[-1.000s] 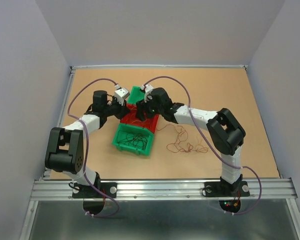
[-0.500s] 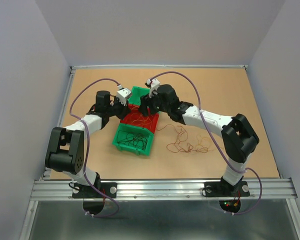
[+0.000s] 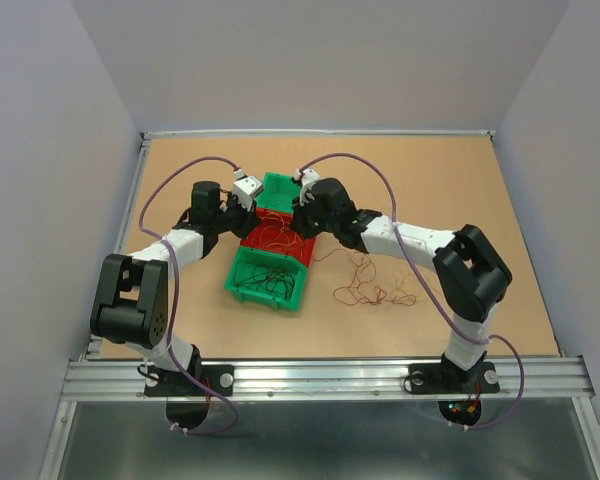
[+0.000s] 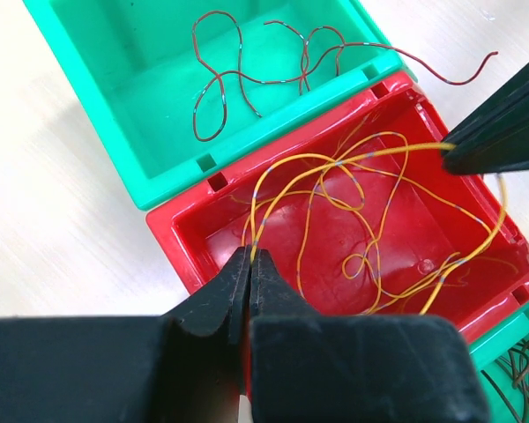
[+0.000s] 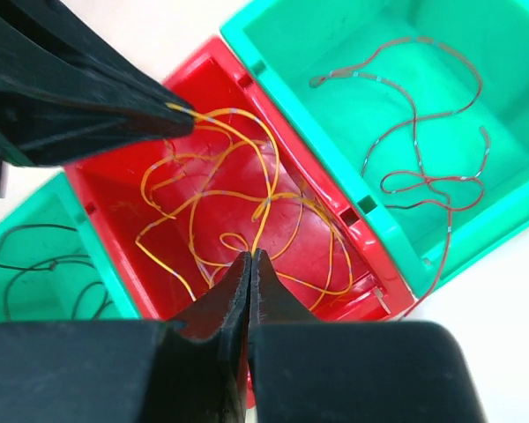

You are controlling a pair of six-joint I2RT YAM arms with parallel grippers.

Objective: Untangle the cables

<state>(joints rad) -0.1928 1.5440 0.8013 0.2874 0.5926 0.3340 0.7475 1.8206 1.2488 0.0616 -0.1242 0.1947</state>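
Lab: walled robot test table [image 3: 480, 180]

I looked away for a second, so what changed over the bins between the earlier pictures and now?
The right gripper dropped into the red bin and shut on an orange-yellow wire. The left gripper stayed clamped on its strand; bins and loose tangle unmoved.

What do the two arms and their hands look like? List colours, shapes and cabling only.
Both arms have white link segments joined by bulky black joint housings, on black bases bolted to an aluminium rail. A thin purple cable loops from each wrist down to its base. The left hand and right hand each have two matte black fingers tapering to narrow tips. A small white block sits at each wrist.
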